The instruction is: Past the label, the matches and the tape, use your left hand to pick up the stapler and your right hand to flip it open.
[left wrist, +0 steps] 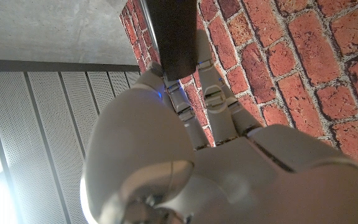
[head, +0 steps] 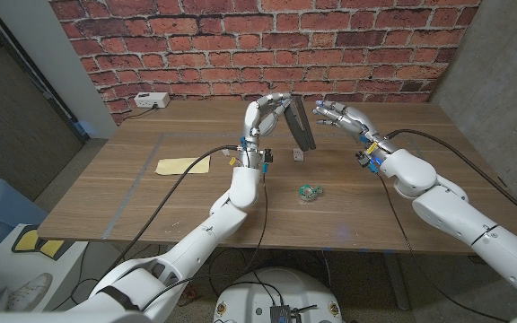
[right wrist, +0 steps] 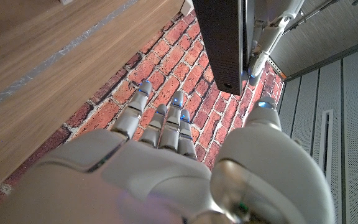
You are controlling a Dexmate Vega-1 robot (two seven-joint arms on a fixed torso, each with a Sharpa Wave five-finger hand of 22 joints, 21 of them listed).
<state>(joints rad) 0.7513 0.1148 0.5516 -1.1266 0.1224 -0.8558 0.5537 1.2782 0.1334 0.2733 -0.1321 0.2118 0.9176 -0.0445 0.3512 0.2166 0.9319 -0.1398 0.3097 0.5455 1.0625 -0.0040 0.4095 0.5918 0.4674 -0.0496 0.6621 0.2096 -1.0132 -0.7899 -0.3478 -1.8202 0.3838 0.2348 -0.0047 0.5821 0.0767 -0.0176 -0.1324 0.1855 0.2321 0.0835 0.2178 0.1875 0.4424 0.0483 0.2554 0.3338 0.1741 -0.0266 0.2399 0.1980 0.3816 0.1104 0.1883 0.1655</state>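
Note:
My left hand holds the black stapler in the air above the far middle of the table, and the stapler slants down to the right from its fingers. In the left wrist view the stapler juts out past my left hand. My right hand hovers just right of the stapler with its fingers stretched toward it, holding nothing. The right wrist view shows the stapler a little beyond my right hand. Whether the fingertips touch it I cannot tell.
A roll of tape lies on the wooden table near the front middle. A small matchbox sits under the stapler. A yellow label lies to the left. A white box stands at the back left by the brick wall.

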